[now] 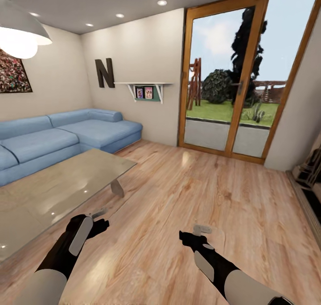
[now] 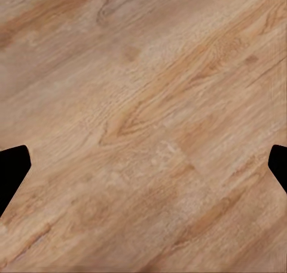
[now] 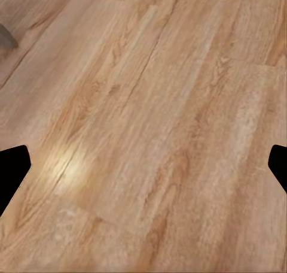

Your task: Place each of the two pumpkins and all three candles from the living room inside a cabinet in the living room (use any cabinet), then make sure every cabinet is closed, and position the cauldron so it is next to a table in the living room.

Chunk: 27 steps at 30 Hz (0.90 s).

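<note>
Floorboards of pale honey-coloured wood point(image 1: 214, 207) run across the room in the head view. At nine o'clock sits the large low rectangular coffee table with its glossy grey-green glass top point(image 1: 49, 193), one blocky grey support showing under its right-hand side at about eight o'clock of centre. Beyond the table, from nine to ten o'clock, a long light-blue corner sofa point(image 1: 67, 135) lines the cream walls. A dark brown letter N point(image 1: 104, 73) hangs on the far wall at eleven o'clock, with a small white bracket shelf holding two framed pictures point(image 1: 145, 91) just beside it. At one o'clock stands a tall wooden-framed glass double door point(image 1: 243, 73), with lawn and dark shrubs behind it. A white dome pendant lamp point(image 1: 20, 33) hangs at ten o'clock, above a dark speckled framed picture point(image 1: 13, 73).

The black left gripper point(image 1: 99, 216) hovers at seven o'clock, just beside the table's near edge and over the floor. The black right gripper point(image 1: 196, 233) hangs at five o'clock over bare boards, well apart from the table. In each wrist view two black fingertips point(image 2: 12, 171) point(image 3: 12, 174) sit far out at opposite edges with plain floor between them, so both sets of jaws stand wide and hold nothing.
</note>
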Tool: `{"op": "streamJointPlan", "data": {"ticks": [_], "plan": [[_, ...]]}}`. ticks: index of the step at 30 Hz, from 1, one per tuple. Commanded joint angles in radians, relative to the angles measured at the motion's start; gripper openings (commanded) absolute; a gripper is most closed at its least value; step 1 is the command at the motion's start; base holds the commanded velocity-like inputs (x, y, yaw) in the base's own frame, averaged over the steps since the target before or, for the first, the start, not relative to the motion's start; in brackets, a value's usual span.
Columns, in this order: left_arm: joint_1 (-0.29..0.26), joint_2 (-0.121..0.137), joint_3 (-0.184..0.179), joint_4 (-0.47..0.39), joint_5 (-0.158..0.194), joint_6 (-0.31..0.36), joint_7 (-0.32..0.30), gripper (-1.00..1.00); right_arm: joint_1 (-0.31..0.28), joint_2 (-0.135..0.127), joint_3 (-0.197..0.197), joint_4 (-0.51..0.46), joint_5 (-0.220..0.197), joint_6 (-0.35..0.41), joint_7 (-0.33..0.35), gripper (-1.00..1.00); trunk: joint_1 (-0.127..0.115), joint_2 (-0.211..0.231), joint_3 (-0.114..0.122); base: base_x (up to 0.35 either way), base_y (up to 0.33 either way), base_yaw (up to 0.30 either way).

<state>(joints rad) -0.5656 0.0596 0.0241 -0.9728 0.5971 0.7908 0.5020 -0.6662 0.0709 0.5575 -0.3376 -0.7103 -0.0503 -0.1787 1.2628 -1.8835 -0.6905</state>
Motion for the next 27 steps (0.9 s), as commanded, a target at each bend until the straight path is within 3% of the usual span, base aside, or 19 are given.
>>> {"op": "streamJointPlan", "data": {"ticks": [1,27], "plan": [[0.0,0.0,0.0,-0.001,0.01,0.002,0.009,1.0,-0.001,0.0,0.009,0.0,-0.011,-0.005,-0.005,1.0,0.0,-0.001,-0.001,-0.003,-0.001,0.275],[0.0,0.002,-0.001,-0.001,0.007,0.001,0.011,1.0,-0.001,0.0,0.009,0.001,-0.011,-0.005,-0.005,1.0,0.0,-0.001,-0.001,0.0,0.0,0.276]]}}
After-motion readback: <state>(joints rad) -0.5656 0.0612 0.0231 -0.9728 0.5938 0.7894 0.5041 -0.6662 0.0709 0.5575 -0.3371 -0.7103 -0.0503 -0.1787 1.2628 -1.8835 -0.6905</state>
